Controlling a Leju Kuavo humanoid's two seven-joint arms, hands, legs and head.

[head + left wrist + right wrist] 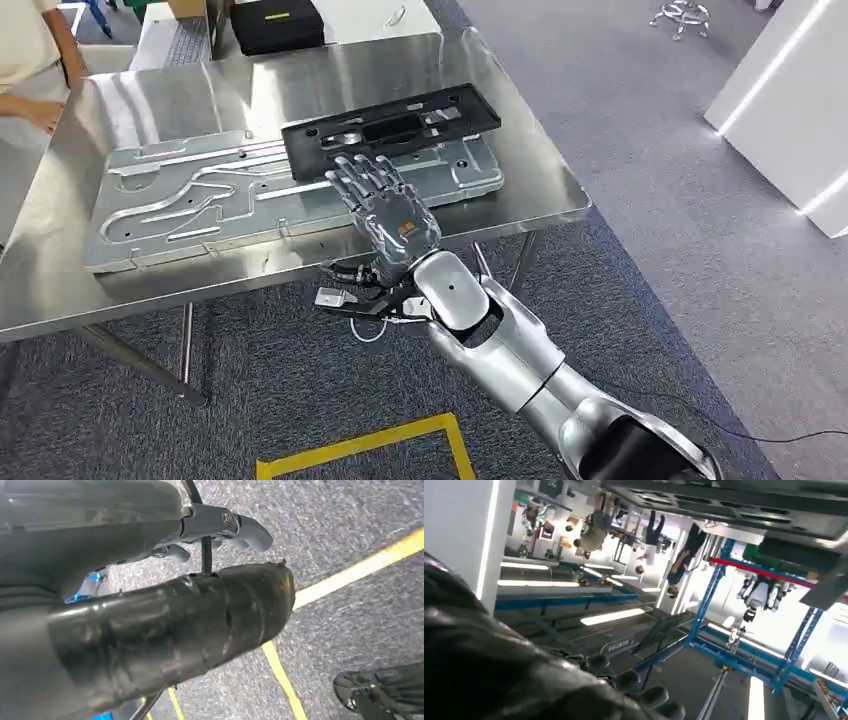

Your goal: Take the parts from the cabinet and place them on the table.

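Note:
On the steel table [140, 95] lies a large silver machined plate [200, 205]. A black slotted part [395, 130] lies across the plate's far right portion. My right hand [385, 205] hovers over the plate's near right edge, back upward, fingers spread and holding nothing. Its fingertips [350, 168] reach just short of the black part's near edge. In the right wrist view its dark fingers [639, 692] are apart, with the black part [724, 500] close ahead. My left hand [220, 527] hangs above the carpet with loose fingers and holds nothing.
A person [30, 60] stands at the table's far left corner. A black case [275, 25] sits at the back of the table. Yellow tape [370, 445] marks the grey carpet below the table's front edge. White panels [790, 110] stand to the right.

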